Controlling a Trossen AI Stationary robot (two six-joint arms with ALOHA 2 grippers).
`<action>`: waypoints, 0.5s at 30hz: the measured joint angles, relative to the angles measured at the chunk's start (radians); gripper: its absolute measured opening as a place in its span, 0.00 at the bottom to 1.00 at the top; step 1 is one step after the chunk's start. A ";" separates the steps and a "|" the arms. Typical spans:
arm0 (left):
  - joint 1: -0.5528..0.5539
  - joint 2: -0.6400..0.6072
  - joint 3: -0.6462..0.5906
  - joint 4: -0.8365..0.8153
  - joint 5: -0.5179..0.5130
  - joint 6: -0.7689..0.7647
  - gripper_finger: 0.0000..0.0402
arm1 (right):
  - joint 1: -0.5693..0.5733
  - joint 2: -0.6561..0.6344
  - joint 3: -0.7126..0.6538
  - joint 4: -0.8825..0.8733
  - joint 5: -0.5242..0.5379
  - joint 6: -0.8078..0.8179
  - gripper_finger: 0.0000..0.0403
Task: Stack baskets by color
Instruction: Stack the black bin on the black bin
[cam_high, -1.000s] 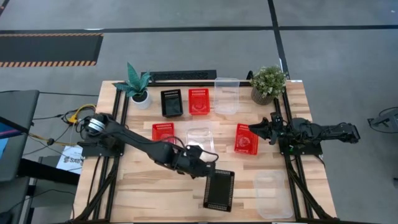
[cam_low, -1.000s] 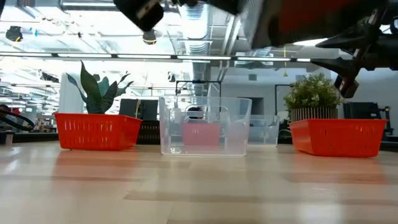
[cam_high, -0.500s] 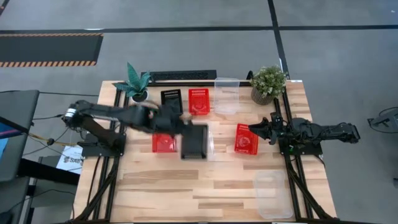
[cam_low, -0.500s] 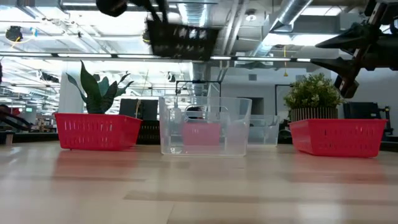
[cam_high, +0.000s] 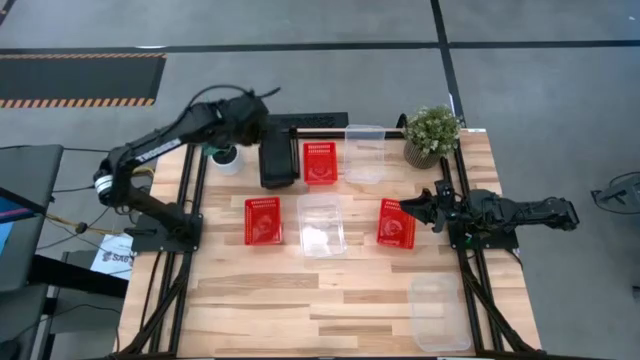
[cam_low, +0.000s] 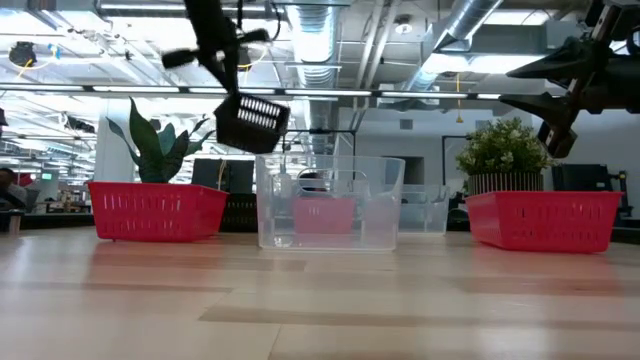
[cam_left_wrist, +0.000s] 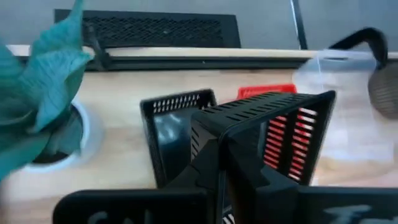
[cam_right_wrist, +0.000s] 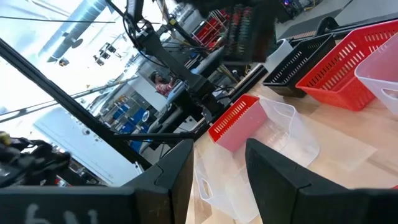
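Observation:
My left gripper (cam_high: 262, 135) is shut on a black basket (cam_low: 252, 122) and holds it in the air at the far left of the table. Right below it a second black basket (cam_left_wrist: 168, 118) rests on its base on the table. A red basket (cam_high: 320, 163) sits beside that one, and two more red baskets (cam_high: 263, 221) (cam_high: 396, 223) lie at mid-table. Clear baskets stand at the far side (cam_high: 364, 152), in the middle (cam_high: 321, 224) and at the near right (cam_high: 438, 312). My right gripper (cam_high: 430, 210) waits open at the right edge. My left gripper pinches the black basket by its rim (cam_left_wrist: 208, 134) at one end, the fingers (cam_left_wrist: 233, 168) slanting down from the table's left side. The basket is lifted clear and hangs tilted below the fingers, over the black basket on the table.
A teal-leaved plant in a white pot (cam_high: 222, 140) stands just left of the black baskets, and a bushy green plant (cam_high: 432, 135) stands at the far right. A black bar (cam_high: 300, 121) runs along the far edge. Bare wood lies at the near left.
My left gripper has swung from the near middle of the table to the far left, rising and tipping as it went. The black basket went with it, lifted high above the table, and has turned about; it now hangs tilted over the other black basket.

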 joint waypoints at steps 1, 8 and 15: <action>0.036 0.003 -0.012 0.013 0.016 0.014 0.00 | 0.000 0.000 0.000 0.000 0.000 0.000 0.42; 0.181 0.068 -0.024 0.107 0.119 0.082 0.00 | 0.000 0.000 0.000 -0.004 0.004 0.000 0.42; 0.214 0.184 -0.025 0.122 0.205 0.148 0.00 | 0.000 0.000 0.000 -0.002 0.041 0.000 0.42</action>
